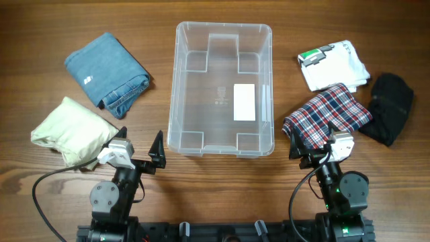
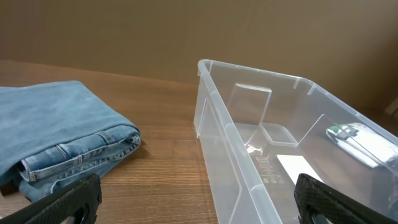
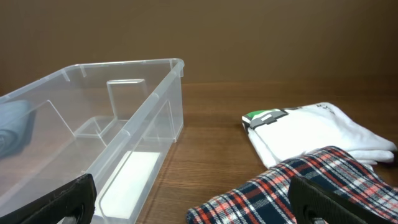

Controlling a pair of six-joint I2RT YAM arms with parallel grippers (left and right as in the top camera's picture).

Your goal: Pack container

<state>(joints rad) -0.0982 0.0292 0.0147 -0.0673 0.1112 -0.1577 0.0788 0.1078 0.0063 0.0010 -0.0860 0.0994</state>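
The clear plastic container [image 1: 223, 30] stands empty at the table's middle, a white label on its base. It also shows in the left wrist view [image 2: 249, 143] and the right wrist view [image 3: 112, 118]. Folded blue jeans [image 1: 107, 72] and a pale yellow garment [image 1: 72, 131] lie to its left. A white folded shirt [image 1: 334, 64], a plaid shirt [image 1: 327, 114] and a black garment [image 1: 388, 106] lie to its right. My left gripper [image 1: 140, 153] is open and empty near the container's front left corner. My right gripper [image 1: 314, 144] is open and empty at the plaid shirt's near edge.
The jeans [image 2: 56, 140] lie left of the left gripper's fingers [image 2: 199, 202]. The plaid shirt [image 3: 292, 190] and white shirt [image 3: 311, 130] lie ahead of the right gripper [image 3: 193, 202]. Black cables run along the table's front edge.
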